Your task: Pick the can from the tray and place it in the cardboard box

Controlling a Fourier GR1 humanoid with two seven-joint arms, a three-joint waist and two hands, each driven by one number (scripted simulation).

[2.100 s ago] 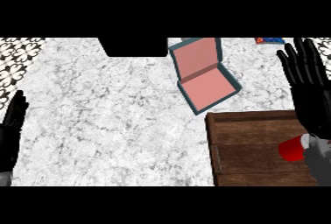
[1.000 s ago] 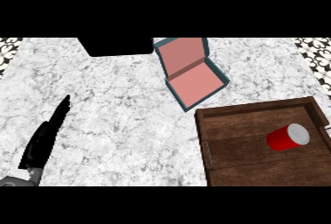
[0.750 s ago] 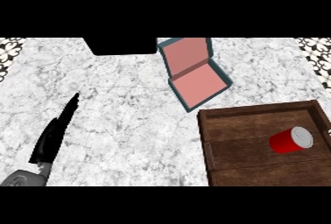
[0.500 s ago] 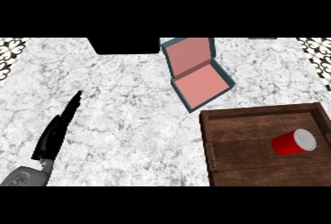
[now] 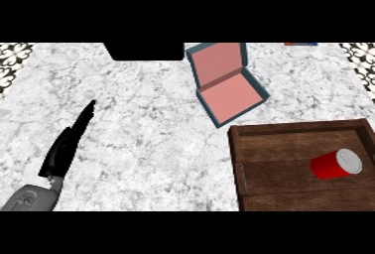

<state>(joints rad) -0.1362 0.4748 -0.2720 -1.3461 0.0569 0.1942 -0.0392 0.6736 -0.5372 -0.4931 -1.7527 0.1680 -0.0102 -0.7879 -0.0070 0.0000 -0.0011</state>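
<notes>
A red can [image 5: 336, 164] with a grey lid stands upright in the right half of the dark wooden tray [image 5: 277, 154] at the lower right. Behind the tray, an open box [image 5: 223, 82] with teal walls and a pink inside stands with its lid up. My left hand [image 5: 66, 144] shows at the lower left, edge-on, its fingers straight and pointing away over the marble counter, holding nothing and far from the can. My right hand is out of view.
A black square object [image 5: 144, 50] sits at the counter's far edge, left of the box. A small blue and red item [image 5: 300, 44] peeks in at the far right. Patterned floor tiles [image 5: 13, 59] show at both far corners.
The right hand, raised by the can 2.1 s ago, has left the view. The left hand moved inward over the counter. The view has drifted slightly, shifting tray and can to the right.
</notes>
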